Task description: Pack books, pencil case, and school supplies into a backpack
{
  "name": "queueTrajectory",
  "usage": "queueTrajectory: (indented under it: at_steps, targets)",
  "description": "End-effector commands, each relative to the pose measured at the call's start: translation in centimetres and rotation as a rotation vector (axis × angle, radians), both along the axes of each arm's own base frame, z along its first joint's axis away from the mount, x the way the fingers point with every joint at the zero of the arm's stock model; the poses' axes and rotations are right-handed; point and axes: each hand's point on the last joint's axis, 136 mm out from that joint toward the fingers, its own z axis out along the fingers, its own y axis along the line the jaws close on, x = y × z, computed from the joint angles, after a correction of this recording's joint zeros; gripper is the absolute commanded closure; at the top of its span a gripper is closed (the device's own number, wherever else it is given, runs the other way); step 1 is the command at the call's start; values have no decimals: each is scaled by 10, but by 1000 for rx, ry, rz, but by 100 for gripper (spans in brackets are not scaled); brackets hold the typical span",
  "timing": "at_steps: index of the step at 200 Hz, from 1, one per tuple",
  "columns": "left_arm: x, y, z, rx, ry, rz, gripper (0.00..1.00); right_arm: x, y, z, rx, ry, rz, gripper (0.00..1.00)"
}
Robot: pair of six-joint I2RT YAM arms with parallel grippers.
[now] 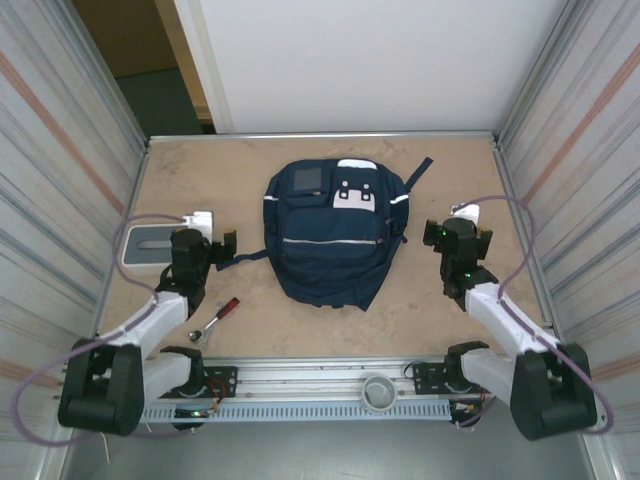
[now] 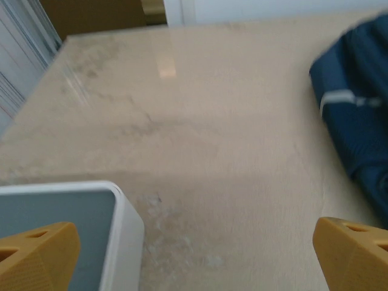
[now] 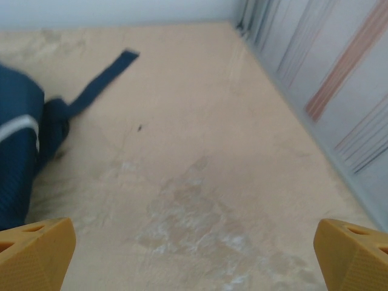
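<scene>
The navy backpack [image 1: 325,235] lies flat in the middle of the table, front side up, with its top toward the far edge. My left gripper [image 1: 205,235] hovers just left of it, open, with nothing between its yellow fingertips [image 2: 39,254]. In the left wrist view the left gripper [image 2: 197,254] is above bare table, and the backpack [image 2: 357,121] lies to its right. My right gripper [image 1: 460,228] stands open to the right of the pack. In the right wrist view the right gripper [image 3: 194,254] is empty, with the backpack [image 3: 18,151] on the left. The books, pencil case and school supplies are out of view.
A white tray with a grey inside [image 1: 150,245] sits at the left, partly under my left arm, and its corner [image 2: 124,230] is close to the left finger. A red-handled metal tool [image 1: 222,313] lies near the front. A loose backpack strap [image 3: 103,79] trails toward the far right. Ribbed walls [image 1: 560,150] close both sides.
</scene>
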Motion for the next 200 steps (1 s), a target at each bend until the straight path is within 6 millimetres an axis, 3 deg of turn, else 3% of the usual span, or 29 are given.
queueTrajectory:
  at_steps: [1, 15, 60, 80, 106, 139, 200]
  targets:
    - [16, -4, 3, 30, -29, -36, 1, 22, 12, -13, 18, -37, 65, 1]
    - [23, -6, -6, 43, -35, -47, 1, 27, 14, -35, 4, -2, 84, 1]
    - [35, -16, -1, 53, -87, -111, 1, 38, 29, -32, 30, -50, 181, 1]
    - [44, -10, -12, 71, -109, -89, 1, 40, 32, -31, 10, -55, 218, 1]
    - [55, 4, -20, 20, -38, -39, 1, 47, 23, -31, -17, -92, 217, 1]
    - [54, 7, -28, -63, -78, -92, 1, 53, -9, -52, 133, -141, 154, 1]
    - [52, 3, -31, -64, -42, -108, 1, 58, -3, -57, 140, -80, 190, 1]
